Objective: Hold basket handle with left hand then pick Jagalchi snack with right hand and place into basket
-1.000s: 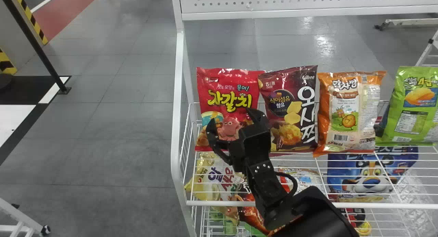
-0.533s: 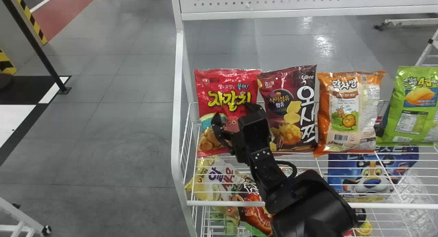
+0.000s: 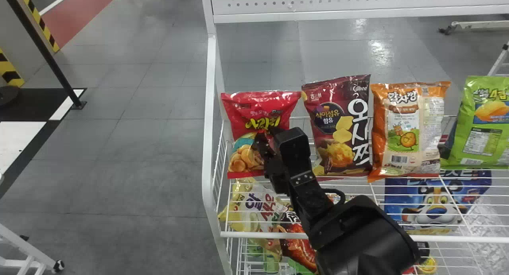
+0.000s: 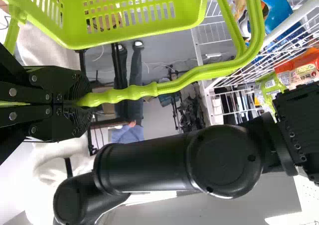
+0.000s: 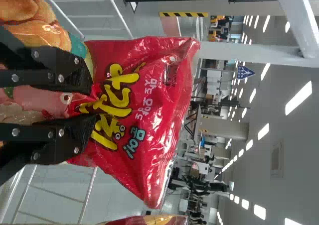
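The red Jagalchi bag [image 3: 258, 104] stands at the left end of the shelf's top rack in the head view, creased in the middle. My right gripper [image 3: 265, 136] is shut on its front. From the right wrist, the bag [image 5: 162, 80] bulges beyond the gripper [image 5: 90, 104], its film drawn in between the two black fingers. My left gripper [image 4: 79, 101] is shut on the green handle [image 4: 169, 85] of the basket [image 4: 134, 28] in the left wrist view.
A dark red chip bag [image 3: 338, 124] stands close to the right of the Jagalchi bag, followed by an orange bag [image 3: 407, 128] and a green one [image 3: 483, 120]. At the left rises the white shelf post [image 3: 208, 120]. More snacks lie on the lower rack.
My right gripper was open in front of the Jagalchi bag and has shut on it. The bag's top edge has sunk and its front has creased. The view has shifted very slightly.
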